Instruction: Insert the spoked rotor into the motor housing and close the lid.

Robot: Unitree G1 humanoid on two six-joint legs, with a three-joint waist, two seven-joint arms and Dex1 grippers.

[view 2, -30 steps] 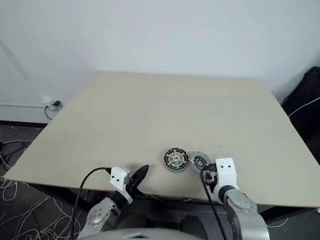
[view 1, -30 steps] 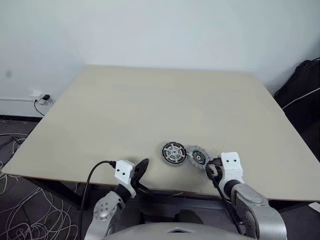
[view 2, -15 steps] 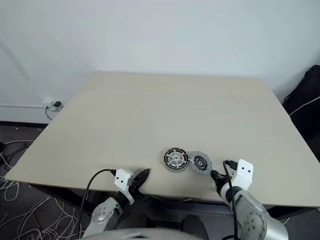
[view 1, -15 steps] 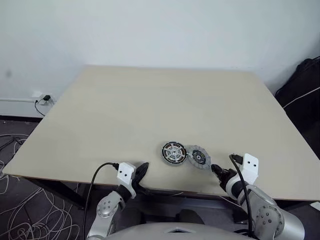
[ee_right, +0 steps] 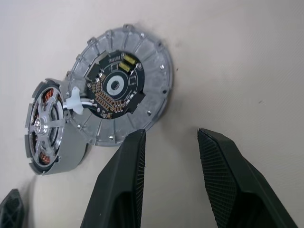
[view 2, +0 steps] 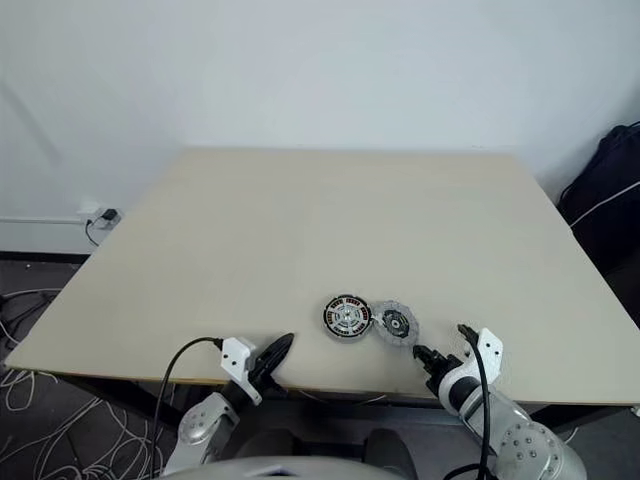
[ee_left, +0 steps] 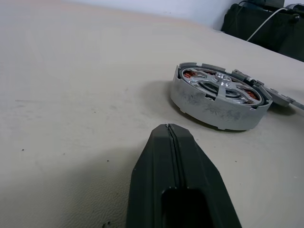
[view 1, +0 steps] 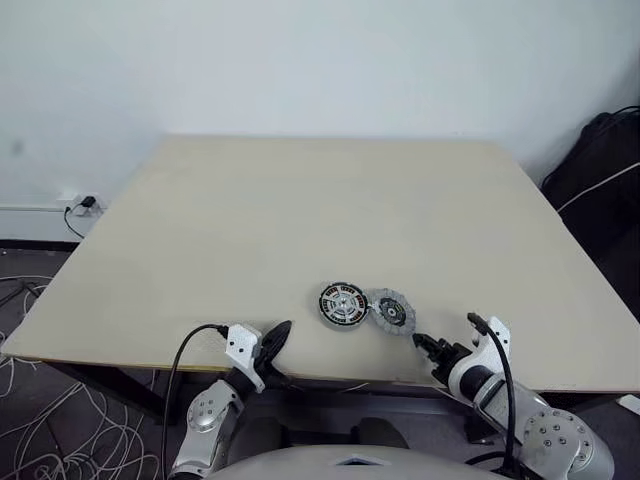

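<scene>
The motor housing [ee_left: 209,107], a silver puck with copper windings, lies near the table's front edge. The spoked rotor [ee_left: 219,87] sits inside it, silver spokes up. The lid [ee_right: 147,71], a notched grey disc, leans tilted against the housing's right side with its dark centre up; white wires run between the two. My left gripper [ee_left: 168,127] is shut and empty, level above the table, left of the housing [view 1: 343,305]. My right gripper [ee_right: 173,135] is open and empty, just short of the lid [view 1: 392,312] and apart from it.
The beige table [view 1: 300,200] stretches far behind the parts. Both grippers [view 1: 275,335] [view 1: 425,347] hang at its front edge. A black bag [view 1: 600,160] stands off the right side. Loose cables [view 1: 40,430] lie on the floor at the left.
My right gripper has drawn back from the lid toward the front edge and rolled. The left gripper has sunk a little. Housing and lid have stayed put.
</scene>
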